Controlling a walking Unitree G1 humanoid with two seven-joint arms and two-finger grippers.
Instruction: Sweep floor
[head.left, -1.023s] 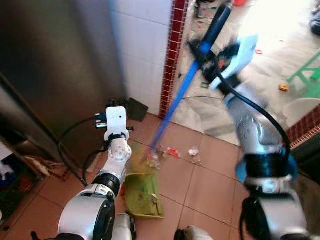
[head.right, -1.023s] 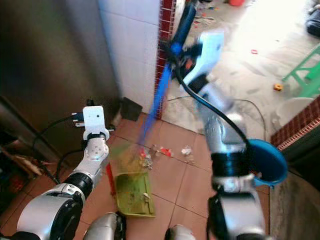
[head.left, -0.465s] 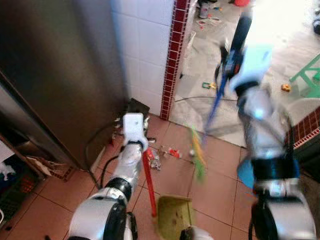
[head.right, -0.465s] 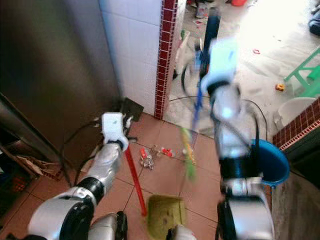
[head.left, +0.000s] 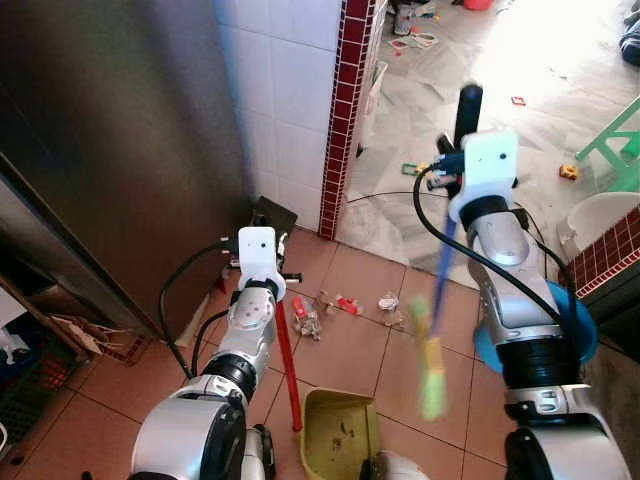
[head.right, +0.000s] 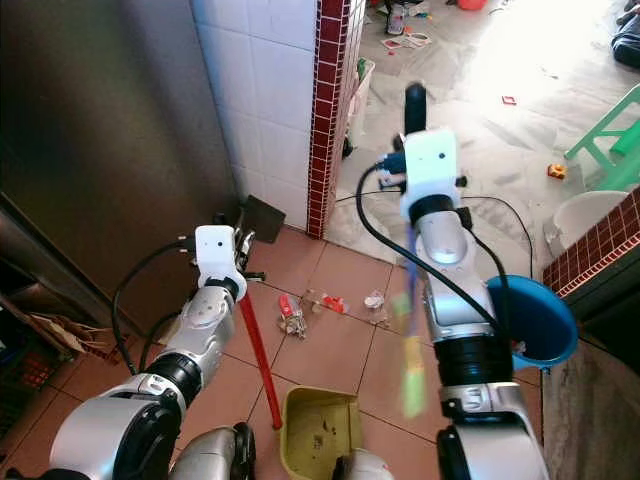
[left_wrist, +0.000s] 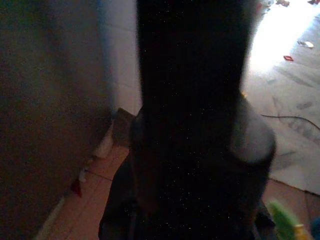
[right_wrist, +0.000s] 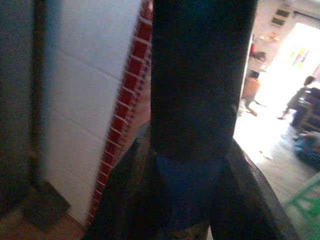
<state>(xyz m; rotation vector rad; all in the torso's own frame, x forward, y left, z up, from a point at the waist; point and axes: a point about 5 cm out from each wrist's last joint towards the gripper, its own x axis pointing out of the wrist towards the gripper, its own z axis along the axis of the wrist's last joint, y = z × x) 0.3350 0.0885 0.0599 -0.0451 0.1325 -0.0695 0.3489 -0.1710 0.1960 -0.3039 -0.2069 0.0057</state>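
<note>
We see our right end effector (right_wrist: 192, 200) clasping the broom handle (right_wrist: 200, 75), beside a white tiled wall (right_wrist: 85, 100) with a red-brick edge (right_wrist: 122, 125).

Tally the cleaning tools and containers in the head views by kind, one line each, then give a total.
Brooms: 1, blue-handled broom in the right gripper
Dustpans: 1, yellow-green dustpan on a red handle in the left gripper
Blue basins: 1, blue basin
White buckets: 1, white bucket by the green stool
Total: at least 4
</note>
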